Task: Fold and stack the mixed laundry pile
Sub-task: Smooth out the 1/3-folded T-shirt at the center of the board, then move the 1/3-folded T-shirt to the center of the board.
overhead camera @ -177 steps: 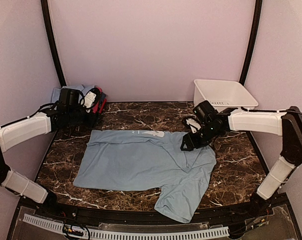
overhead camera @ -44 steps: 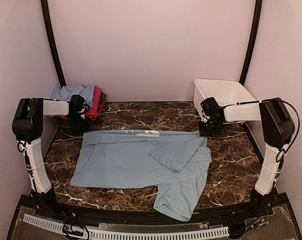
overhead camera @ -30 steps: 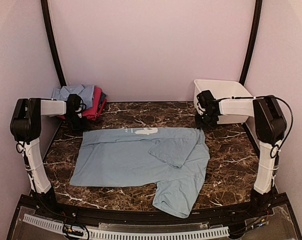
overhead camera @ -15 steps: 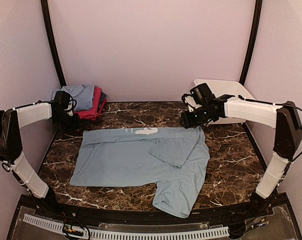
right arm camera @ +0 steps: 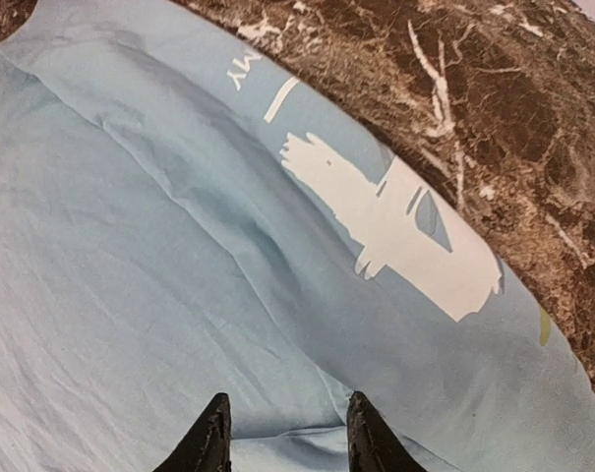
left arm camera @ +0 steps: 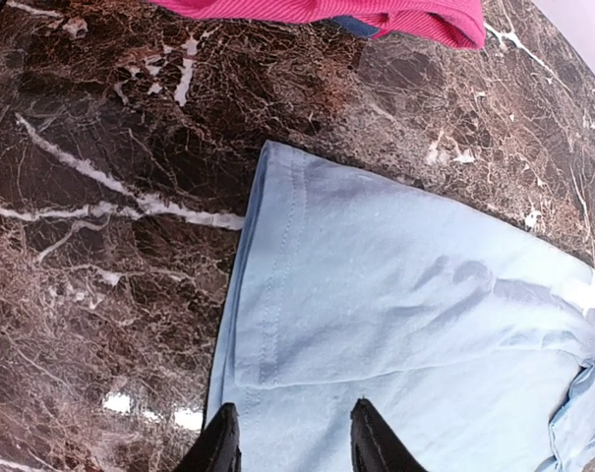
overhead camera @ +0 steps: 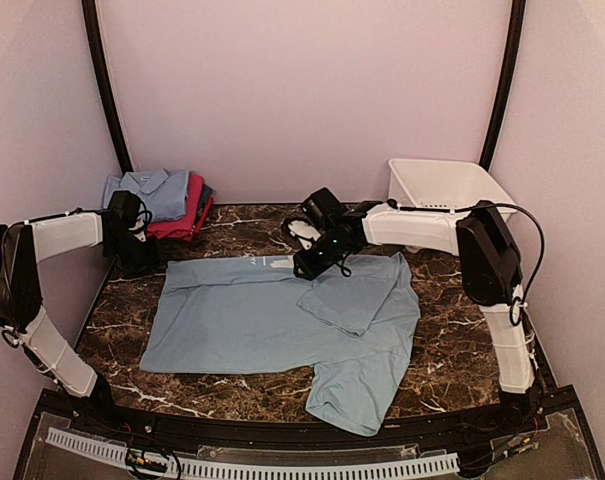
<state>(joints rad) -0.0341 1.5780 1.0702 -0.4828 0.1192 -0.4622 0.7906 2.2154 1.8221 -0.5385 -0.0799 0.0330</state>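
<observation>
Folding the pale blue tee (overhead camera: 242,320), spread flat on the marble table (overhead camera: 462,330) with one sleeve turned in, should go best if the left gripper (left arm camera: 293,447) and right gripper (right arm camera: 285,438), both with jaws apart and empty over its far edge, pinch that edge evenly.

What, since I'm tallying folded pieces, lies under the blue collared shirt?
A magenta-pink garment shows beneath the blue collared shirt; a dark piece edges it. Deeper layers are covered.
</observation>
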